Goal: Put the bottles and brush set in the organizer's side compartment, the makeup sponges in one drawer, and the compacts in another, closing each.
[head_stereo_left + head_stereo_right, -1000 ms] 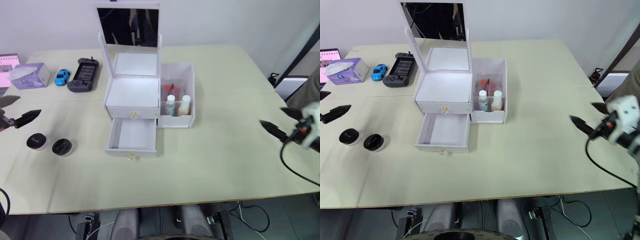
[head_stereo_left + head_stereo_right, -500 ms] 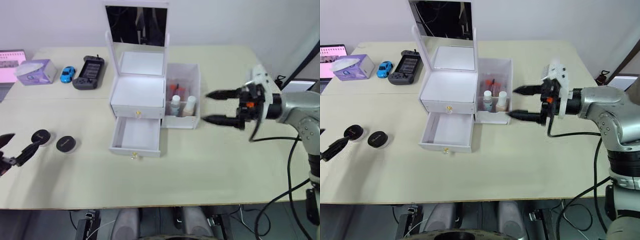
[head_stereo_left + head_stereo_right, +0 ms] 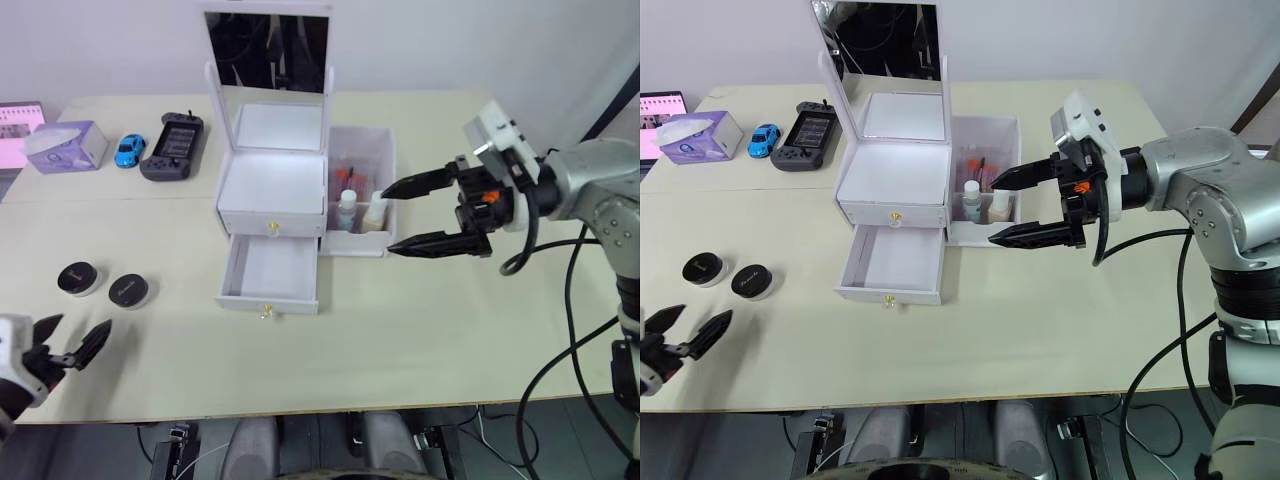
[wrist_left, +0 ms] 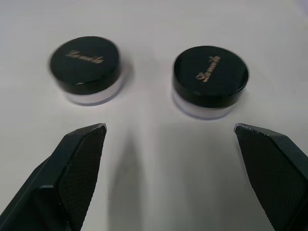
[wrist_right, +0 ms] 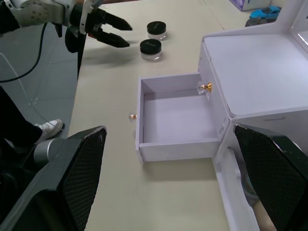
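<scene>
The white organizer (image 3: pixel 272 190) stands mid-table; its lower drawer (image 3: pixel 268 270) is pulled out and empty, while the upper drawer (image 3: pixel 271 222) is shut. In the side compartment (image 3: pixel 383 160) stand two bottles (image 3: pixel 346 210) (image 3: pixel 375 209), with the brush set (image 3: pixel 349 178) behind them. Two black-topped compacts (image 3: pixel 76 279) (image 3: pixel 129 291) lie on the table to the left. My left gripper (image 3: pixel 82 322) is open, just short of the compacts (image 4: pixel 85 67) (image 4: pixel 210 79). My right gripper (image 3: pixel 388 222) is open and empty beside the side compartment's right wall. The makeup sponges are out of view.
At the back left sit a purple tissue box (image 3: pixel 62 146), a blue toy car (image 3: pixel 127 151) and a dark handheld game console (image 3: pixel 172 147). The organizer's mirror (image 3: pixel 266 52) stands upright at the back. The table's front edge (image 3: pixel 320 412) runs close below my left gripper.
My right arm has swung in from the table's right side to the side compartment. My left gripper has dropped back toward the front edge, below the compacts. The camera has shifted.
</scene>
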You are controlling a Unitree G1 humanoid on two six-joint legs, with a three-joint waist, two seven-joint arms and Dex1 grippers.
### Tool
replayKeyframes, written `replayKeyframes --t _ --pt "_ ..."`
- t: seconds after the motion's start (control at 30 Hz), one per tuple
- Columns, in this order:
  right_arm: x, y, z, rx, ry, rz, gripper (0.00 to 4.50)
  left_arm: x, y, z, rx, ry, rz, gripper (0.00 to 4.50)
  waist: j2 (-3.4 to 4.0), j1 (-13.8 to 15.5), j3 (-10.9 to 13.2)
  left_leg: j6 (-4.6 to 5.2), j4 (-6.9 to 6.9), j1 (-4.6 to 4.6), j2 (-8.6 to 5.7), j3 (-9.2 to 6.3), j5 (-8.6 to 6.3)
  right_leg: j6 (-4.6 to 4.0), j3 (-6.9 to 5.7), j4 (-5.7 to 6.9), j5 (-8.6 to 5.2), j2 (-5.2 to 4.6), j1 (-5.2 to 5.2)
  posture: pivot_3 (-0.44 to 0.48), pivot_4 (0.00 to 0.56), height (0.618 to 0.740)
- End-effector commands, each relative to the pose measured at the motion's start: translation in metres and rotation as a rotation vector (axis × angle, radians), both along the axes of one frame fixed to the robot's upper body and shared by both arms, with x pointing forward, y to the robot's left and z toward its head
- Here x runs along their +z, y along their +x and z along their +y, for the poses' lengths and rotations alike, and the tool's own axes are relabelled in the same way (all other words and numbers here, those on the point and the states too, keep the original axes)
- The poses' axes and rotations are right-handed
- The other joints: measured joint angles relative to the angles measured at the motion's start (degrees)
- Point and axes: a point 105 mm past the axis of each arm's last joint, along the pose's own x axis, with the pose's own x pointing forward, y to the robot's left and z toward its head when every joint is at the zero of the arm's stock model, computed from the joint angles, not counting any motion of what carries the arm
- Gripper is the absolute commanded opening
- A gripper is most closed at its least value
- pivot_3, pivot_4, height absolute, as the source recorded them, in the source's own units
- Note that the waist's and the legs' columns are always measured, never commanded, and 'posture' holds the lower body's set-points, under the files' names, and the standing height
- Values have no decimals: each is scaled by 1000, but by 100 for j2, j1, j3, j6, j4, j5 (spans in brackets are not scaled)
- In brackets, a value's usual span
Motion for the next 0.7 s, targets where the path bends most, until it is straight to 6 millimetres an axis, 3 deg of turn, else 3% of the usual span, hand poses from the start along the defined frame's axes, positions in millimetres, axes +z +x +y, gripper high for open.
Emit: replayKeyframes --t 0.03,0.27,0.43,0.53,0.6,0.7 --pt "14 -8 -3 -8 2 -65 4500 0 9 -11 -37 -8 9 4478 2 -1 0 0 -2 0 0 0 0 0 0 2 0 1 -2 0 150 740" --pt "15 -9 -6 -58 2 -91 4500 -7 38 -20 -58 -31 29 4478 1 -8 -2 2 3 5 1 -4 1 -1 0 9 1 8 0 0 150 740" --pt "15 -13 -7 -72 -5 -94 4500 0 56 -27 -62 -41 32 4478 1 -3 -2 1 12 5 1 -4 1 -4 0 7 3 7 7 0 150 740" --pt "15 -15 -7 -81 -9 -97 4500 8 59 -27 -65 -46 44 3595 0 -7 -3 2 7 5 1 -4 1 -3 0 8 4 7 7 0 150 740" --pt "16 -16 -7 -84 -9 -99 4500 16 59 -27 -72 -46 58 2687 0 -13 -2 2 3 5 0 -4 1 -4 0 8 4 7 6 0 150 740" --pt "16 -17 -7 -84 -10 -98 4500 30 60 -26 -93 -13 70 2666 -1 -10 -2 2 0 5 1 -6 1 -3 0 9 4 9 2 0 150 740"
